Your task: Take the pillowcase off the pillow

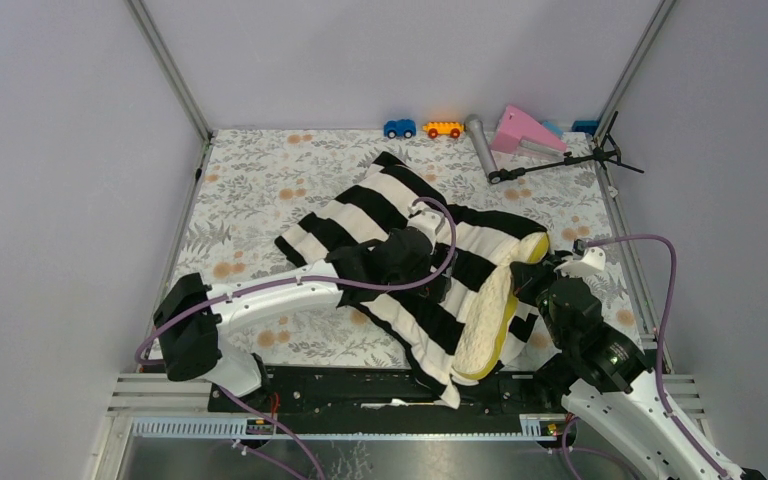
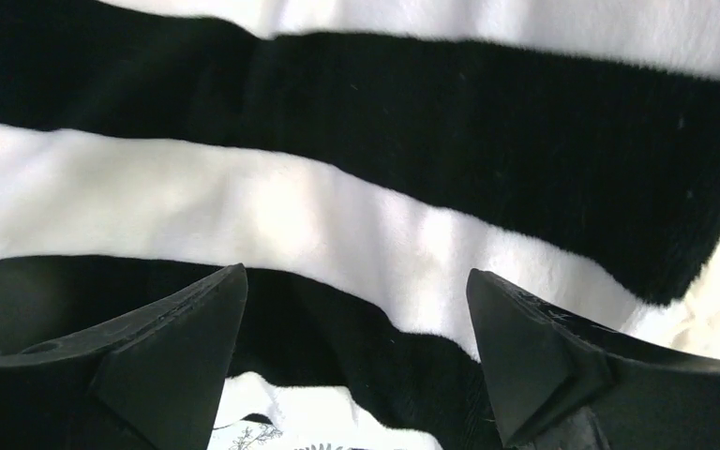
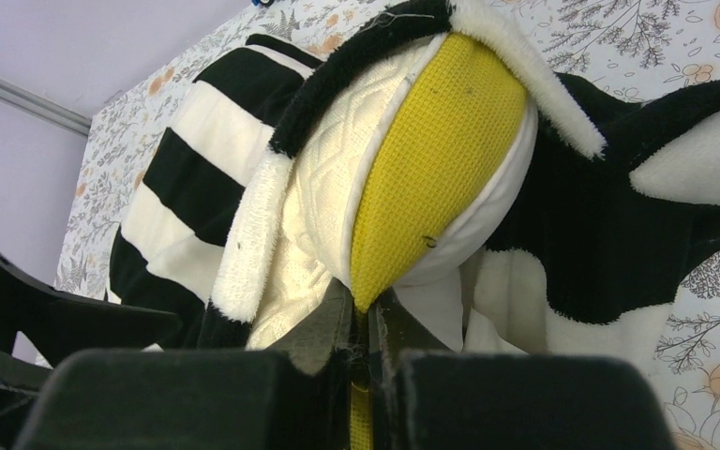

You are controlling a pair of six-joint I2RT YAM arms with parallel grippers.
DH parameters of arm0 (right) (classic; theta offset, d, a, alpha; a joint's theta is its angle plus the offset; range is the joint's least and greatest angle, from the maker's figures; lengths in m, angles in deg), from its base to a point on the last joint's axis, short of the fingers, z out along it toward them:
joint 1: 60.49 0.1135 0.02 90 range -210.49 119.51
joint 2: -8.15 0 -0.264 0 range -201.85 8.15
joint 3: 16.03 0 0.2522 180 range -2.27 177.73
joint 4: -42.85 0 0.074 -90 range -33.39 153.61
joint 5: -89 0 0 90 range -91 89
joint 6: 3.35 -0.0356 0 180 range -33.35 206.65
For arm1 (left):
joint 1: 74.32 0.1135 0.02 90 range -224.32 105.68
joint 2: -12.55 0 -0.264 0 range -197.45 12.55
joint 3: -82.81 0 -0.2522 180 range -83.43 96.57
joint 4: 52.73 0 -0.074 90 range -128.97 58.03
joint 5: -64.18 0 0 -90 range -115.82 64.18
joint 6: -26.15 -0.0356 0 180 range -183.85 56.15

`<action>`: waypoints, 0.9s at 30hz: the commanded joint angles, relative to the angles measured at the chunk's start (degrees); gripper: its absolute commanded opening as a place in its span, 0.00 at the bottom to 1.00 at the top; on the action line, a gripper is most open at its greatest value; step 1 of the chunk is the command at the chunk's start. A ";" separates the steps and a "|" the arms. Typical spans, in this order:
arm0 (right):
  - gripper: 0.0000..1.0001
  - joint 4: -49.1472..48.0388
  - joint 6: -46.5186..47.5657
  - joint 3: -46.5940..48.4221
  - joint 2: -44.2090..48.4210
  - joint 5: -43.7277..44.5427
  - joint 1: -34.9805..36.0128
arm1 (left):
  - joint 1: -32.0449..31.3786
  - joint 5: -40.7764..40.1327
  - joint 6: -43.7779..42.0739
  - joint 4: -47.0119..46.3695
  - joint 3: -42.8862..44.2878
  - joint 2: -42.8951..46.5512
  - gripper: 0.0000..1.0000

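Right gripper (image 3: pixel 366 328) clamped on the yellow side band of the pillow (image 3: pixel 431 159), near right on the floral tablecloth (image 1: pixel 260 180); left gripper (image 2: pixel 354 281), jaws spread, hovers over the pillowcase (image 2: pixel 337 206), which sheathes the pillow leftward and away.

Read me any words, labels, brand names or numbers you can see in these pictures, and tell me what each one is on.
There is none to read. The pillowcase, the pillow, the table cloth, the blue toy car and the orange toy car bear no legible word, number or logo in any view.
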State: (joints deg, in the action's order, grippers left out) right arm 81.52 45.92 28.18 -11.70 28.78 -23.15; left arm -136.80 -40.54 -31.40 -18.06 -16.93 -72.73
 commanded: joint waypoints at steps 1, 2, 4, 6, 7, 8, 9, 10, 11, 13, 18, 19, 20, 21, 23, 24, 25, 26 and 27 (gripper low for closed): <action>0.00 -4.30 0.04 0.99 0.68 -2.23 -0.10 | -0.28 10.32 -5.54 -7.00 0.54 1.56 0.93; 0.00 -4.27 -0.08 0.97 0.69 -2.17 -0.09 | -0.30 11.96 -5.56 -8.67 0.02 1.98 0.92; 0.00 -4.15 -0.22 0.92 0.78 -2.25 -0.08 | -0.28 15.07 -5.77 -11.60 -1.19 3.04 0.91; 0.00 -4.09 -0.27 0.84 0.75 -2.44 -0.08 | -0.32 18.87 -6.06 -14.73 -2.88 4.59 0.91; 0.00 -4.09 -0.31 0.82 0.70 -2.51 -0.03 | -0.29 20.78 -6.22 -17.31 -4.32 5.60 0.91; 0.00 -4.11 -0.31 0.78 0.64 -2.53 -0.13 | -0.32 22.65 -6.29 -19.49 -5.66 6.64 0.91; 0.00 -4.09 -0.27 0.75 0.53 -2.60 -0.11 | -0.28 24.49 -6.36 -21.25 -6.79 7.60 0.91; 0.00 -4.13 -0.26 0.80 0.45 -2.62 -0.09 | -0.32 25.79 -6.39 -23.15 -7.65 8.26 0.90; 0.00 -4.16 -0.31 0.88 0.37 -2.69 -0.08 | -0.28 26.52 -6.35 -23.94 -8.13 8.58 0.90; 0.00 -4.20 -0.44 0.89 0.30 -2.71 -0.09 | -0.28 26.76 -6.39 -23.00 -7.47 7.65 0.88; 0.00 -4.14 -0.56 1.05 0.26 -2.91 -0.15 | -0.30 27.78 -6.80 -20.99 -4.04 2.66 0.83; 0.00 -4.16 -0.55 1.09 0.38 -2.89 -0.12 | -0.28 27.54 -6.78 -20.99 -3.60 1.94 0.82; 0.00 -4.13 -0.58 1.09 0.42 -2.89 -0.08 | -0.28 26.74 -6.78 -20.38 -2.98 1.16 0.80; 0.00 -4.09 -0.58 1.12 0.47 -2.91 -0.08 | -0.28 25.47 -6.78 -19.02 -2.23 0.21 0.79; 0.00 -3.88 -0.73 1.24 0.52 -2.80 -0.09 | -0.28 22.06 -6.79 -16.23 -0.30 -1.83 0.74; 0.00 -3.68 -0.75 1.34 0.52 -2.72 -0.12 | -0.28 20.32 -6.86 -14.51 0.83 -2.93 0.72; 0.00 -3.54 -0.78 1.49 0.53 -2.63 -0.09 | -0.30 19.11 -6.95 -12.98 2.00 -3.91 0.69; 0.00 -3.46 -0.83 1.58 0.58 -2.55 -0.04 | -0.29 18.49 -7.08 -12.16 2.86 -4.72 0.65; 0.00 -3.44 -0.83 1.57 0.53 -2.49 -0.07 | -0.28 17.24 -7.13 -11.61 3.41 -5.34 0.60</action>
State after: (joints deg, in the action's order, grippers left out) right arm 81.54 45.85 28.18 -11.44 27.91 -23.17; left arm -136.91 -17.96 -37.44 -32.25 -18.75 -76.03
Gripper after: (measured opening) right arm 0.050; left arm 0.670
